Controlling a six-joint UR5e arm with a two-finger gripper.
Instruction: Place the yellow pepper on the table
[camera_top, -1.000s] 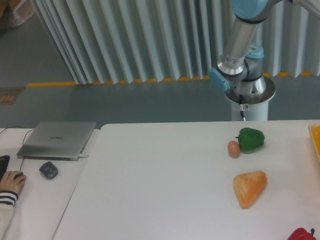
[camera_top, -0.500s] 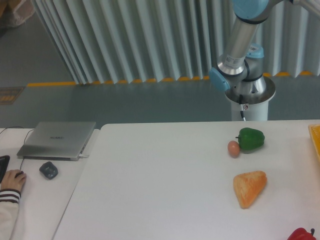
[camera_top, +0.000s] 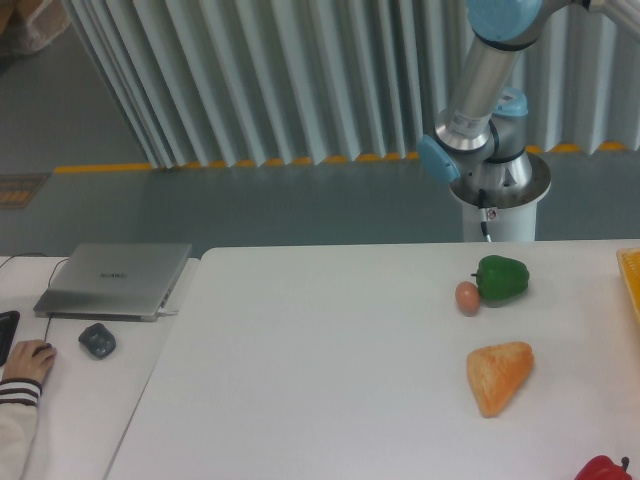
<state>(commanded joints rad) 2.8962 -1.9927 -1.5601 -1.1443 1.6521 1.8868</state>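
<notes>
Going left to right from my remote view. A person's hand (camera_top: 25, 358) in a striped cuff rests at the left edge of the side desk (camera_top: 70, 420), next to a dark object cut off by the frame. A closed silver laptop (camera_top: 113, 279) sits at the desk's far edge, with a dark mouse (camera_top: 97, 340) just in front of it.

The white worktop (camera_top: 320, 370) takes up the rest. Near its far edge, right of centre: a brown egg (camera_top: 467, 296) touching or just beside a green bell pepper (camera_top: 501, 279). Nearer the front from those, apart from both, a wedge of orange-brown bread (camera_top: 498, 374). At the front right corner a red pepper (camera_top: 603, 469) is cut off by the frame. At the right edge a sliver of a yellow-orange tray (camera_top: 631, 282) shows.

The UR5e arm (camera_top: 482, 90) rises from its pedestal (camera_top: 497, 200) behind the worktop's far edge and leaves the frame top right. The robot's hand is out of view, so I can't tell its opening or whether it holds anything. The yellow pepper is not visible in this view.
</notes>
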